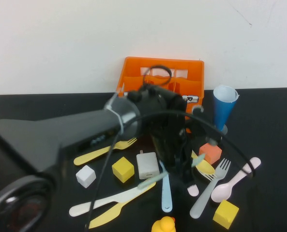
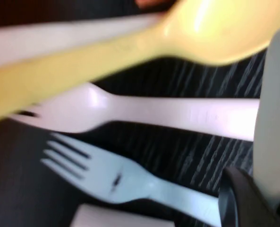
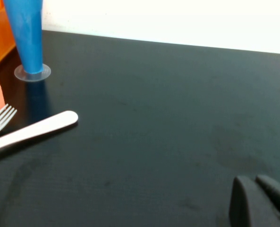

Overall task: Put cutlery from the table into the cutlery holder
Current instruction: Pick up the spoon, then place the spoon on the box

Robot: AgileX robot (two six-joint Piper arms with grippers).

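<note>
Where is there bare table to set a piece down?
Free: the table right of the blue cup, where the shut right gripper hovers. Also bare far left. Crowded: the middle, where the left gripper is down among the cutlery, cubes and charger.

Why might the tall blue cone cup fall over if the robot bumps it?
The blue cone cup is tall, standing on a small round foot, so it probably tips easily. It looks thin, likely light. The left gripper works just beside it among the cutlery; the right gripper hovers shut above the table.
</note>
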